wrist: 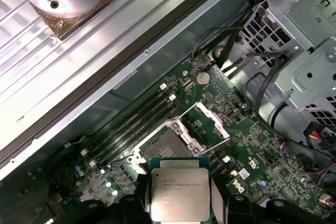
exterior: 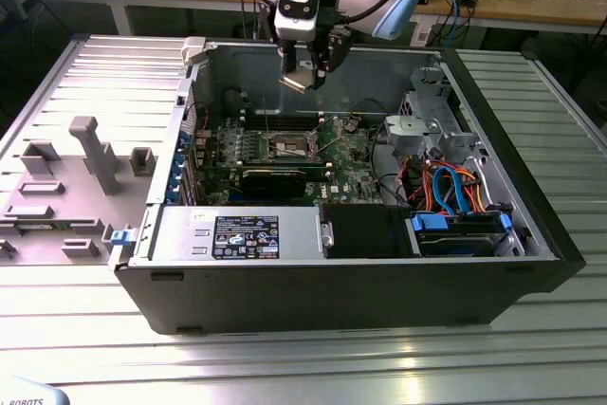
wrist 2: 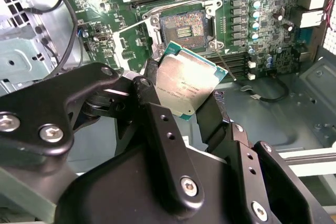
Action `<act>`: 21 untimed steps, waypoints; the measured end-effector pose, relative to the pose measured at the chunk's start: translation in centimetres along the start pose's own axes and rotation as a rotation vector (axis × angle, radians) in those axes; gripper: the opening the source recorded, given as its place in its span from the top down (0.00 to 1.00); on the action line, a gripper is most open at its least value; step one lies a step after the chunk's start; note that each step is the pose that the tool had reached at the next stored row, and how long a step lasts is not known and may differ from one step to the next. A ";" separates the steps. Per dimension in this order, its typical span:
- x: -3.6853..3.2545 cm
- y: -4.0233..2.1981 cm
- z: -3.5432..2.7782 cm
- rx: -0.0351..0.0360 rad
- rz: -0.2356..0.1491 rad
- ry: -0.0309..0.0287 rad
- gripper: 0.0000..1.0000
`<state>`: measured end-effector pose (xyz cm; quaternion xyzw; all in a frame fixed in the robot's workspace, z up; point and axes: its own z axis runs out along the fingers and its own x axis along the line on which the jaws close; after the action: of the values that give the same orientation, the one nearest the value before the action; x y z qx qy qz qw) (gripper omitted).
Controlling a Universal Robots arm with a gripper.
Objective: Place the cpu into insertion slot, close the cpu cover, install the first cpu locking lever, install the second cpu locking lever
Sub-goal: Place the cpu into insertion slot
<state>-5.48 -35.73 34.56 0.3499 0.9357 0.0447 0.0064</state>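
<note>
Pincer (wrist 2: pixel 184 90) pinches the cpu (wrist: pixel 180 195), fingers (wrist 2: pixel 163 135) hiding its edges, above the uncovered insertion slot (wrist 2: pixel 184 30).

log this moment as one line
end effector: shut on cpu | cpu: held over motherboard, unseated | insertion slot: empty | cpu cover: open

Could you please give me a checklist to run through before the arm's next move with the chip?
1. Grip: small square silver-topped cpu clamped in the black gripper: ok.
2. Square dark insertion slot with silvery rim bare, nothing in it: ok.
3. Thin silvery cpu cover frame swung up off the slot: ok.
4. Cpu centred over the slot: cannot tell; it hangs above the green board.
5. Cpu corner orientation matched to the slot: cannot tell.
</note>
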 end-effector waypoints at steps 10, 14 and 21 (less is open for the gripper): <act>0.00 -0.01 0.21 -0.0021 0.131 -0.0117 0.46; -0.01 -0.04 0.48 -0.0038 0.226 -0.0203 0.46; 0.00 -0.03 0.57 -0.0050 0.275 -0.0244 0.46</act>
<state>-5.48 -35.71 33.99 0.4754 0.8786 0.0432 0.0125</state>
